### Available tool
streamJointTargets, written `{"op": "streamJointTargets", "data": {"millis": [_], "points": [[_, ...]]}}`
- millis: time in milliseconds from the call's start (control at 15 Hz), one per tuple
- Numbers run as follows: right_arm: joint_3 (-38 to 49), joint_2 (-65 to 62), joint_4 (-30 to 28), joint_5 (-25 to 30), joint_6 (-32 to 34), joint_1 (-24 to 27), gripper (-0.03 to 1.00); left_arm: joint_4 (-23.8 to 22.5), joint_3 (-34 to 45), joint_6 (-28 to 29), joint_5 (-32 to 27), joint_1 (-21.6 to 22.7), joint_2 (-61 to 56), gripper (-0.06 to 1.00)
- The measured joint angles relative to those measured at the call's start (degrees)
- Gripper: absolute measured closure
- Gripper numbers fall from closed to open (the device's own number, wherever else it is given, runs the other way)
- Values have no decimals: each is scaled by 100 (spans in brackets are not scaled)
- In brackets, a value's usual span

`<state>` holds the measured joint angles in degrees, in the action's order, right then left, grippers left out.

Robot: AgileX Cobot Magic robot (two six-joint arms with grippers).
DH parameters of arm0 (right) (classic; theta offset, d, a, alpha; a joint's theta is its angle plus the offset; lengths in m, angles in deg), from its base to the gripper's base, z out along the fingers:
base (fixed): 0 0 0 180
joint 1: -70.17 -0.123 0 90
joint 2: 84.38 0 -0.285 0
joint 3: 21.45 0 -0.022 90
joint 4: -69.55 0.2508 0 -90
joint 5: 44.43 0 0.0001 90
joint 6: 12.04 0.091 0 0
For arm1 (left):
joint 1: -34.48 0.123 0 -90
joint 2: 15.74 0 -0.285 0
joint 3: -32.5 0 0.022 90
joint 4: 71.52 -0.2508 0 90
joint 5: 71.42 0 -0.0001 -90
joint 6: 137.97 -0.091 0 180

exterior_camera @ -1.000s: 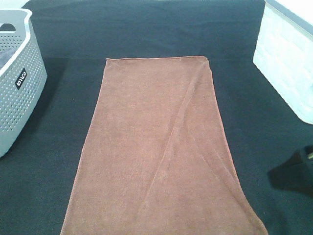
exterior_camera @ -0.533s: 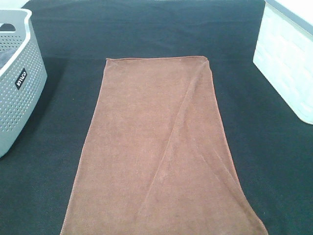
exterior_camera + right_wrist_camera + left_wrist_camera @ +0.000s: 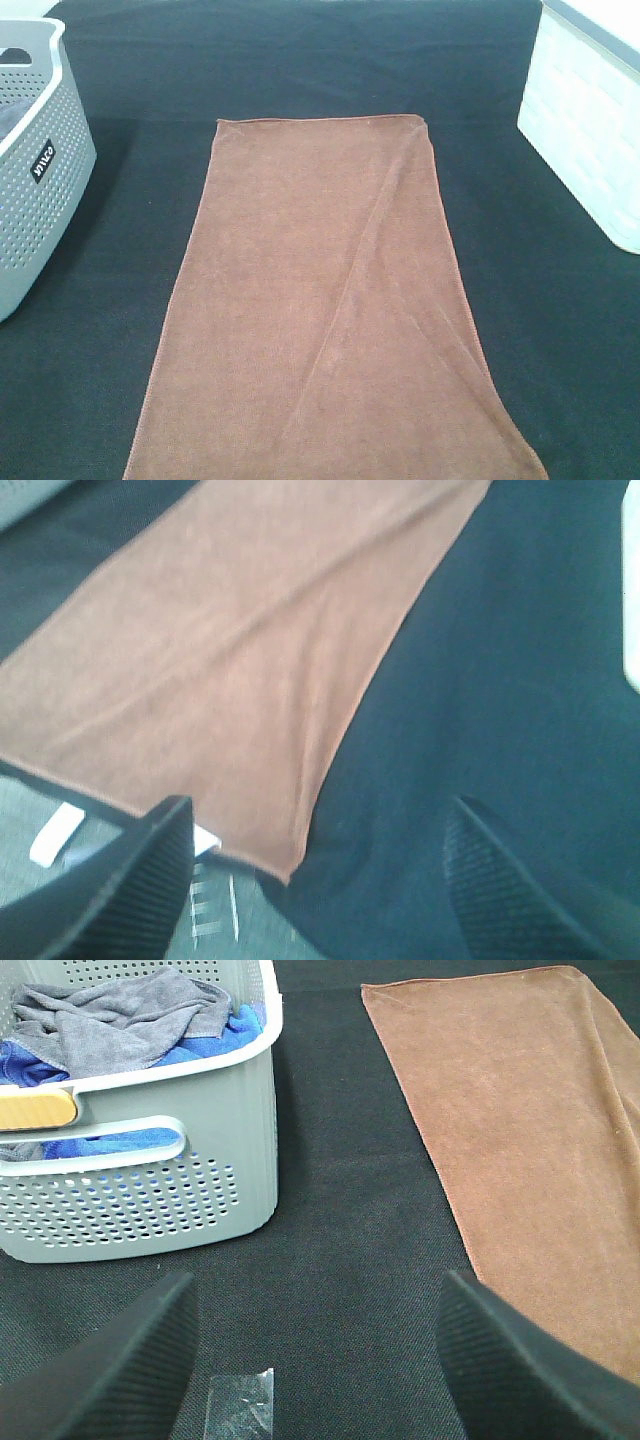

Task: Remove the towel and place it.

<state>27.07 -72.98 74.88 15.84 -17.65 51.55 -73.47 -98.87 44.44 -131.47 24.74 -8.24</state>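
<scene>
The towel point(image 3: 330, 310) lies spread flat beside the basket point(image 3: 35, 200), both end effectors (left point(image 3: 315, 1345), right point(image 3: 315, 865)) spread and empty, so placing looks done and only retreat remains.

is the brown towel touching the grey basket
Apart. The exterior high view shows a strip of black cloth between the towel and the basket; the left wrist view shows the same gap.

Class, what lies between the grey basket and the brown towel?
Only bare black table cloth separates the basket from the towel, shown in the exterior high view.
</scene>
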Motion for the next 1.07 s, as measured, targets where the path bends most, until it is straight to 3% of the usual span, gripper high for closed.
{"op": "streamJointTargets", "data": {"millis": [400, 800, 1067], "points": [[0, -384, 6, -6, 0, 189, 29, 6, 0, -52, 0, 0, 11, 30], [0, -384, 6, -6, 0, 2172, 29, 6, 0, -57, 0, 0, 11, 30], [0, -384, 6, -6, 0, 2447, 29, 6, 0, -57, 0, 0, 11, 30]]}}
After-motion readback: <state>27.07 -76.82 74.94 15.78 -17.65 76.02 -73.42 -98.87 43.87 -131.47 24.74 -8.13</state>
